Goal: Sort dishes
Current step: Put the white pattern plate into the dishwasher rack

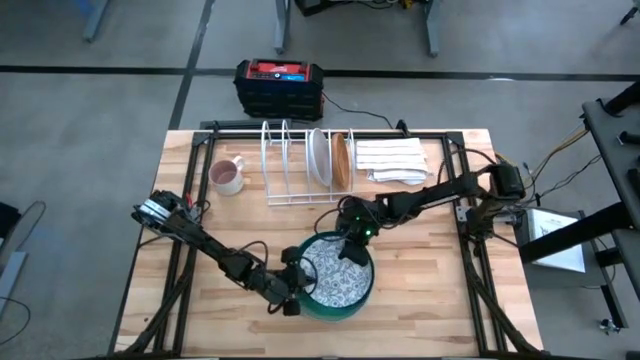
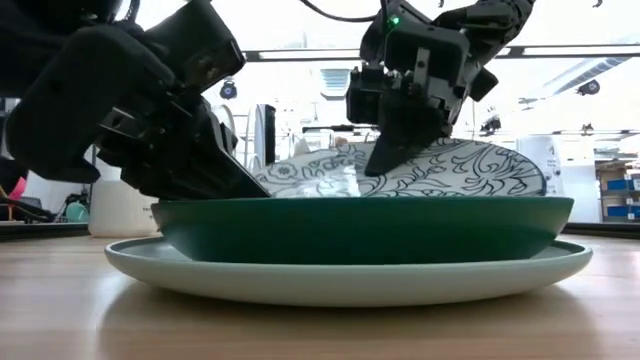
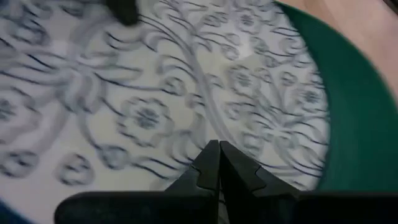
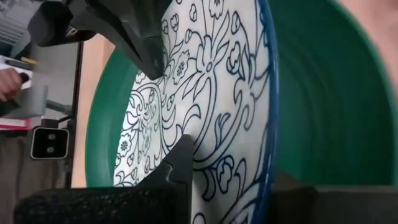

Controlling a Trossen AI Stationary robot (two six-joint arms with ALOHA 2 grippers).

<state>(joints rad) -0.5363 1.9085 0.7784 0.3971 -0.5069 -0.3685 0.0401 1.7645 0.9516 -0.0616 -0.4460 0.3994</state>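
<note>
The patterned plate point(image 1: 335, 273) lies tilted inside the dark green plate point(image 1: 362, 297), which rests on the pale mint plate point(image 2: 340, 278) on the counter point(image 1: 430, 300). The right end effector point(image 1: 352, 250) is at the patterned plate's far rim, with that rim between its closing fingers; the right wrist view shows one dark finger point(image 4: 180, 168) on the plate's decorated face and the rim passing between the pair. The left end effector point(image 1: 292, 292) sits at the opposite, left edge of the stack, its fingers pressed together, tips over the patterned surface, holding nothing. In the low view, the patterned plate rises from the green bowl toward the right end effector.

Beyond the right end effector, a white wire rack point(image 1: 290, 165) holds a white plate point(image 1: 318, 157) and a small brown plate point(image 1: 340, 160) upright. A folded striped cloth point(image 1: 392, 160) lies just beside the rack, and a pinkish mug point(image 1: 227, 176) stands on its other side.
</note>
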